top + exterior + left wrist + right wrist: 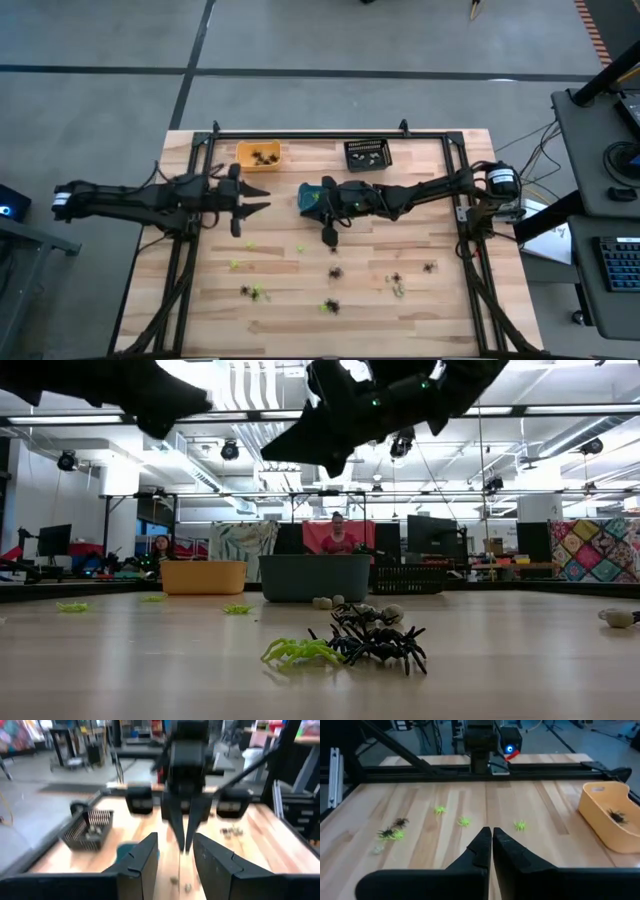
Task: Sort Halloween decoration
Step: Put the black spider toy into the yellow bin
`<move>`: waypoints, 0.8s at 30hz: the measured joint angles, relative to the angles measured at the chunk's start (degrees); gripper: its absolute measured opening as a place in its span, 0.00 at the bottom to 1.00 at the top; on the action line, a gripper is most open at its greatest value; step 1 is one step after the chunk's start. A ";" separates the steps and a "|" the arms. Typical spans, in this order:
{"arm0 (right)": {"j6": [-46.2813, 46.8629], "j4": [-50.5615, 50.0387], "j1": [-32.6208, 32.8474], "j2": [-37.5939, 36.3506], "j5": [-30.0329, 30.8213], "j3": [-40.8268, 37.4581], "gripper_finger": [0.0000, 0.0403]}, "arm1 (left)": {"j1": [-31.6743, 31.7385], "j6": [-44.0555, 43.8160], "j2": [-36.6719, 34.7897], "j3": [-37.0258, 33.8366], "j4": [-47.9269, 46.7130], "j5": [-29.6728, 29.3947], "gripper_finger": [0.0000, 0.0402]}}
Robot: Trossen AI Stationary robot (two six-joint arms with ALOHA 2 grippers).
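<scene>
Wooden tabletop carries three bins along its far edge: orange, teal, black mesh. Left claw hovers part-open, empty; right claw pinched closed, empty. About a dozen lime, black and pale plastic spider trinkets litter the near half; tangled pairs risk a mixed-colour grab.

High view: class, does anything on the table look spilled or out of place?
Yes. Small green and black spider trinkets lie scattered over the bare table, outside the orange bin, black basket and teal bin.
</scene>
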 joint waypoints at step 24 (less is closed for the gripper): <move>8.84 -49.82 9.52 -1.89 0.49 5.82 0.02 | -5.07 -4.96 30.00 -0.71 24.73 -0.35 0.27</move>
